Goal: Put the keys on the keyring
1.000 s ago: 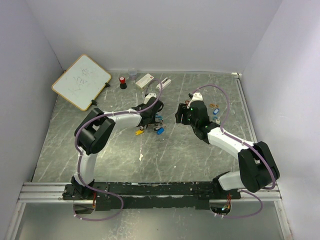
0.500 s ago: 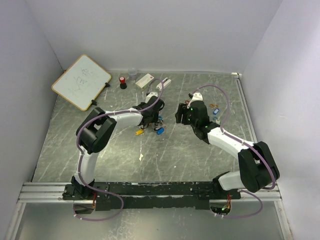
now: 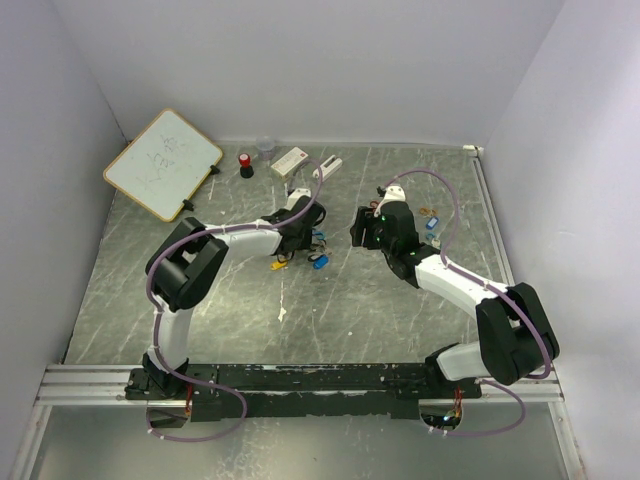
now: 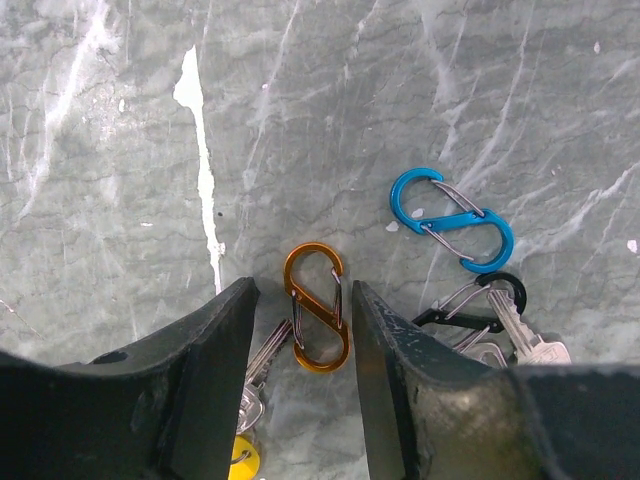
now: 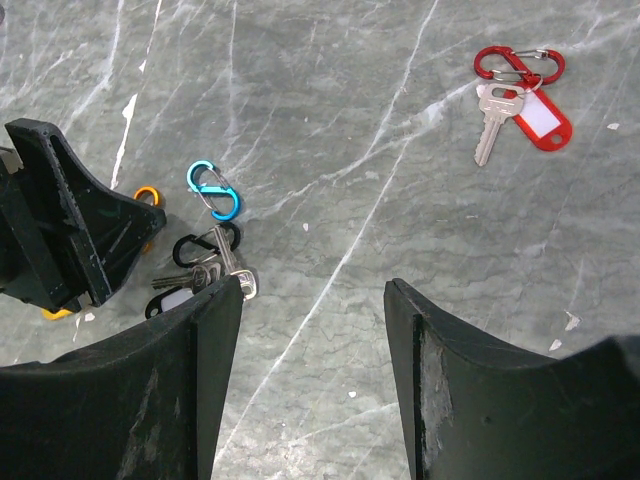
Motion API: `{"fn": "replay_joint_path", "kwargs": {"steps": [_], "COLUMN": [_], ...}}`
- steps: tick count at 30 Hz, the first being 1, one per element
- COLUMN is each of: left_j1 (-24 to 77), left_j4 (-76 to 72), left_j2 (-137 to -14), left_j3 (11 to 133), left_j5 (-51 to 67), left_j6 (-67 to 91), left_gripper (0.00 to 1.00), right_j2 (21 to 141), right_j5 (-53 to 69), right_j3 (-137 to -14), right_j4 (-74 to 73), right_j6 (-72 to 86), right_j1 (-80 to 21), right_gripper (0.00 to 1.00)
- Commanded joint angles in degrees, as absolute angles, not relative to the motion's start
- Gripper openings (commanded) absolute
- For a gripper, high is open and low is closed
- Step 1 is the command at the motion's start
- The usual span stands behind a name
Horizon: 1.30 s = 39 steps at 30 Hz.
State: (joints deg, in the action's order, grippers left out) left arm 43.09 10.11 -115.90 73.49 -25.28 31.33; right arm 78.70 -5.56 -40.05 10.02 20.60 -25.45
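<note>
The left hand is open low over the bench, its fingers either side of the orange clip, gripping nothing. A key and yellow tag lie beside that clip. Just right of it a black clip carries more keys, and the blue clip lies bare. The right hand is open and empty. Well away from the orange clip, a red clip holds its own key. Gathering the keys looks barely begun.

One S-clip on the table between the left gripper's fingers, second S-clip beyond the fingertips to the wrist view's right, key bunch just beside its right-hand finger.
</note>
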Motion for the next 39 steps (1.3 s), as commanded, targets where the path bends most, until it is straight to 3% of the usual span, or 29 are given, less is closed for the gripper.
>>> {"fn": "replay_joint_path", "kwargs": {"steps": [1, 10, 13, 15, 27, 39], "left_j1": [44.07, 44.73, 44.8, 44.82, 44.74, 39.22], "left_j4": [16.56, 16.56, 16.36, 16.38, 16.65, 19.34], "left_j2": [-116.54, -116.38, -116.31, -116.23, -114.05, -100.46], "left_j3": [71.54, 70.94, 70.7, 70.69, 71.42, 74.07], "left_j5": [-23.99, -23.73, -23.64, -23.85, -25.74, -25.41], "left_j6": [32.21, 32.84, 32.78, 32.65, 31.01, 25.88], "left_gripper": [0.53, 0.45, 0.21, 0.13, 0.07, 0.07], "right_j2": [78.79, 78.57, 78.57, 78.57, 79.82, 88.2], "right_j5": [-5.55, -5.54, -5.54, -5.54, -3.94, 3.64], "right_j3": [-40.12, -39.97, -40.07, -40.0, -41.01, -46.68], "right_j4": [11.07, 10.99, 10.9, 10.9, 10.63, 10.2], "right_j6": [20.95, 21.03, 21.1, 21.08, 19.57, 16.02], "right_j1": [-25.14, -25.14, -25.14, -25.14, -25.57, -30.84], "right_gripper": [0.59, 0.59, 0.59, 0.59, 0.57, 0.57]}}
